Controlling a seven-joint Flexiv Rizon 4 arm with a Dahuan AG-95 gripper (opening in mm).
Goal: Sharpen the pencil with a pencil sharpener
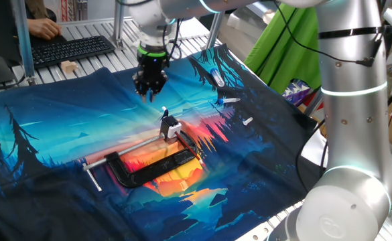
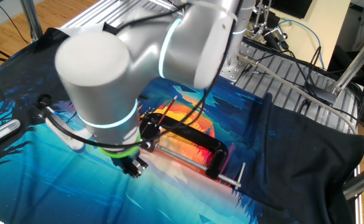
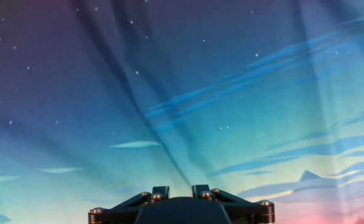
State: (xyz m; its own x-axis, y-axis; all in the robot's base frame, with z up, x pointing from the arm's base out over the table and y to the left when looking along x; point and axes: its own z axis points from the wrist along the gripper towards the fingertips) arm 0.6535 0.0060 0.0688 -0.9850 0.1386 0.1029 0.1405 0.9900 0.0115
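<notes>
tabletop [image 1: 88, 30]: metal slats showing at the back | cloth [image 1: 48, 147]: a picture of a night sky and sunset, covering most of it | clamp [image 1: 149, 167]: big, black, lying on the cloth | blue-capped plastic tubes: lying near the cloth's far edge | keyboard [image 1: 72, 48]: sitting behind the cloth

Black C-clamp [image 1: 157, 168] with steel rod lying on printed landscape cloth [image 1: 41, 154], blue-capped plastic tubes [image 1: 217, 77] near cloth's far edge, black keyboard [image 1: 72, 49] behind
</notes>
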